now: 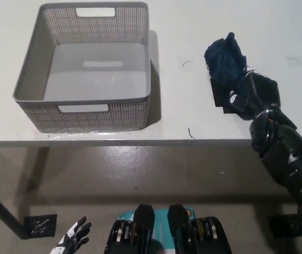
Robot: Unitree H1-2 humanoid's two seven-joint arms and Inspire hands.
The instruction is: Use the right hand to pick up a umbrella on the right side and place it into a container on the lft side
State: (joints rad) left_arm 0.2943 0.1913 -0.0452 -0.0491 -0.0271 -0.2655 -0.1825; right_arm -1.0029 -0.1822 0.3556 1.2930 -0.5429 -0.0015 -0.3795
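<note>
Black right hand [248,95] on the white table [193,63], fingers wrapped around the folded dark blue umbrella [225,61], well right of the grey perforated container [34,79], pale unreadable label on its floor, white left hand [72,239] low at left, fingers spread.

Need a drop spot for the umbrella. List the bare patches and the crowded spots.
The grey basket is empty inside. Bare white table runs between the basket and the dark blue umbrella, and behind the umbrella. It is crowded where the right hand meets the umbrella. The left hand is in front of the table edge.
</note>
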